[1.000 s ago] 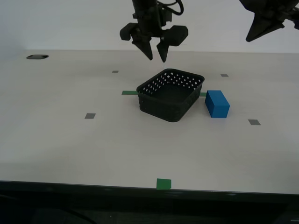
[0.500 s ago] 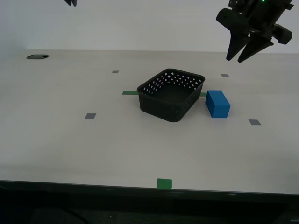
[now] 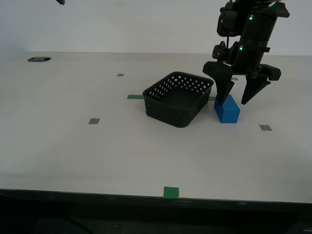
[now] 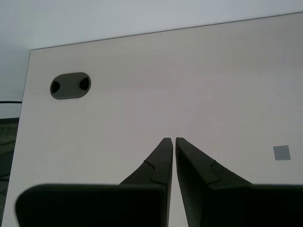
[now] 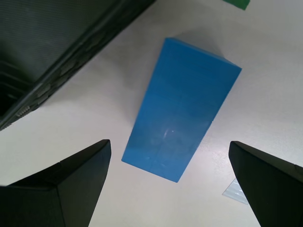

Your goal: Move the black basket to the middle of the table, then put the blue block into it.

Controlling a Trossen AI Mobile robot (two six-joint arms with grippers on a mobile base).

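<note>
Our first gripper hung over the block with its jaws spread wide — one finger toward the basket, the other on the far side of the block from it. In the first wrist view the fingers were apart from the block, which lay between and beyond them; no contact was visible. Nothing was held.

The block rested on the table, just beside the basket on the exterior view's right, with a narrow gap of tabletop between them. The basket's wall appeared in the first wrist view, apart from the block. The basket stood upright near the middle of the table, across the green tape strip.

Our second gripper was nearly shut — only a thin slit showed between the fingertips, and nothing was in it. It pointed at bare tabletop near an oval hole and a grey mark. In the exterior view only a dark tip showed at the top edge.
</note>
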